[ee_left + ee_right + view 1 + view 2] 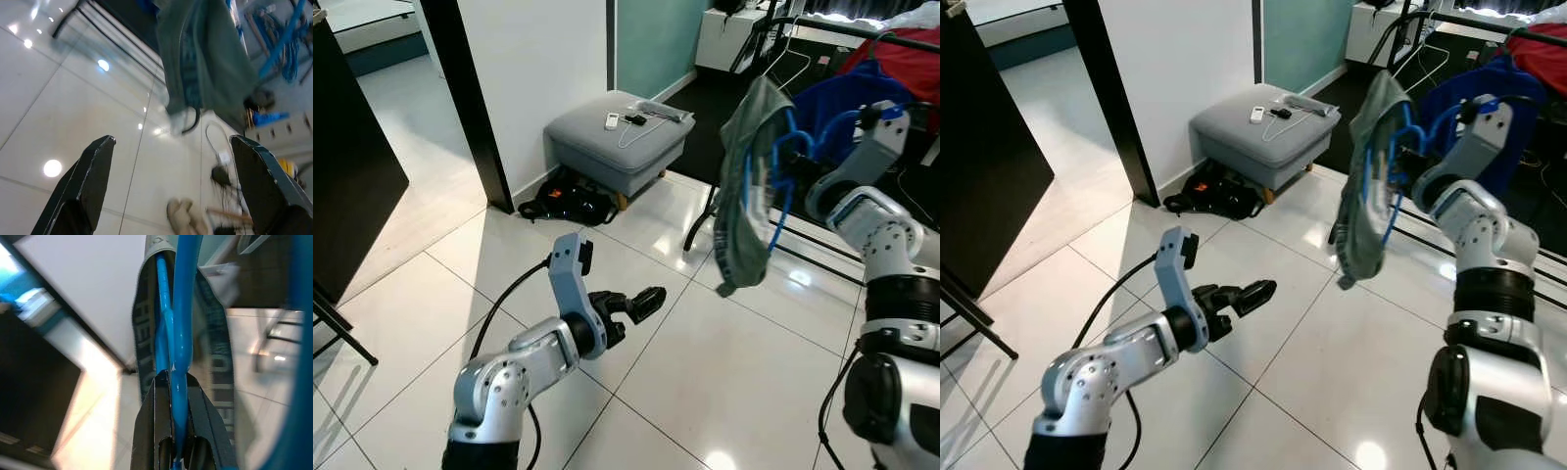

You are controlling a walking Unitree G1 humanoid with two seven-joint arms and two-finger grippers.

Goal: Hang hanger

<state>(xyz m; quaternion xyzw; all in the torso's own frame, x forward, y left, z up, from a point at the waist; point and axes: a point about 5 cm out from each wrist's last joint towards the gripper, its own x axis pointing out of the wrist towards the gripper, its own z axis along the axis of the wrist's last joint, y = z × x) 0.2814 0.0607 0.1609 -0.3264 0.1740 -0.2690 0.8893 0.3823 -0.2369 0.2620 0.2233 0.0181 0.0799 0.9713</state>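
Note:
A blue plastic hanger [781, 171] carries a grey-green garment [747, 186] that droops toward the floor. My right gripper [795, 153] is raised at the right and shut on the hanger; in the right wrist view its fingers [154, 423] pinch the blue hanger [179, 333] with the garment's waistband [146, 333] behind. A black drying rack [822, 29] stands behind the garment, with other clothes on it. My left gripper [644, 302] is held low over the tiles, open and empty. In the left wrist view the fingertips [100, 156] stand wide apart, facing the garment [205, 58].
A grey ottoman [617, 137] with small items on top stands by the white wall, and a black bag [570, 204] lies beside it. A dark door frame [470, 108] rises at the left. Glossy white tiles [705, 372] cover the floor.

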